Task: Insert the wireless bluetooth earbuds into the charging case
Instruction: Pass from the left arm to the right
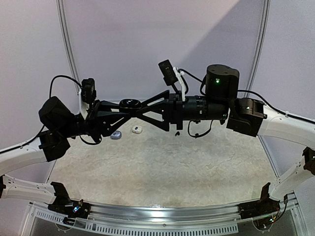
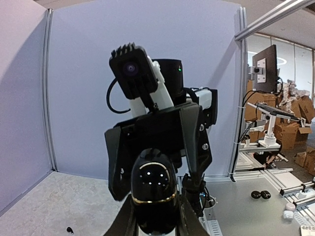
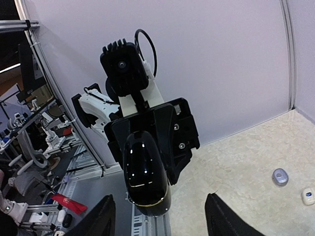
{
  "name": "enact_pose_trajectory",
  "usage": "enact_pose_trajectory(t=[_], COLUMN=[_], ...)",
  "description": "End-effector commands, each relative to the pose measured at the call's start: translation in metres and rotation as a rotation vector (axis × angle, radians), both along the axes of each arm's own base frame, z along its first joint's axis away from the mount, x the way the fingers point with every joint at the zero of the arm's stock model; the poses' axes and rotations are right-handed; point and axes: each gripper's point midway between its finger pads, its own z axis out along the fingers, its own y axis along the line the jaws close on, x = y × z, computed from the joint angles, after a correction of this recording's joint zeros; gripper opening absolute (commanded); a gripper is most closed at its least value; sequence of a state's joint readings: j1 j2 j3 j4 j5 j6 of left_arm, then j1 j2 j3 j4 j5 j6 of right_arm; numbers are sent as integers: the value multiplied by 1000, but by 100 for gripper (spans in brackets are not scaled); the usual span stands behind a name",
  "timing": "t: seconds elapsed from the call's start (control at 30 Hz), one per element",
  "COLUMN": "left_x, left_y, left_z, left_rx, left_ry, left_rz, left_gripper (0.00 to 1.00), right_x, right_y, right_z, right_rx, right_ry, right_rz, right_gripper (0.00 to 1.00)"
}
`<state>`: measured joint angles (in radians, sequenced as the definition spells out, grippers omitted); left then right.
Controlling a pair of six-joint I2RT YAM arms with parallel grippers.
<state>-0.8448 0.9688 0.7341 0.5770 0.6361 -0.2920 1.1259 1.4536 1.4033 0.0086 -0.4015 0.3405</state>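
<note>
A glossy black charging case [image 1: 129, 103] with a thin gold seam is held up in the air between the two arms. My left gripper [image 1: 126, 109] is shut on its lower part; in the left wrist view the case [image 2: 153, 189] stands up between the fingers [image 2: 189, 221]. My right gripper [image 1: 141, 111] faces it, open. Its fingertips [image 3: 101, 219] stand wide on either side of the case [image 3: 145, 172] and touch nothing. A tiny black earbud [image 1: 177, 132] lies on the table below, also seen in the left wrist view [image 2: 70, 229].
A grey-blue pebble-like case [image 1: 115, 135] and a white one [image 1: 137, 130] lie on the speckled table [image 1: 162, 167] toward the back; the right wrist view shows both, grey [image 3: 280, 176] and white [image 3: 308, 195]. White walls close the back and sides.
</note>
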Motion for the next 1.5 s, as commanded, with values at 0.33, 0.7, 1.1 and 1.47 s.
enact_pose_trajectory(t=[0.33, 0.7, 1.1, 1.47], left_x=[-1, -1, 3, -20], left_y=[2, 3, 6, -4], left_z=[5, 5, -26, -35], left_rx=[-36, -41, 92, 160], left_ry=[40, 66, 120, 41], left_rz=[8, 12, 59, -96], left_gripper=[0, 0, 70, 45], right_x=[-6, -11, -9, -25], right_y=[12, 19, 2, -20], right_z=[19, 16, 9, 19], right_rx=[59, 36, -46, -40], right_ry=[-47, -39, -111, -402], right_rz=[44, 86, 40, 88], right_gripper=[43, 8, 0, 0])
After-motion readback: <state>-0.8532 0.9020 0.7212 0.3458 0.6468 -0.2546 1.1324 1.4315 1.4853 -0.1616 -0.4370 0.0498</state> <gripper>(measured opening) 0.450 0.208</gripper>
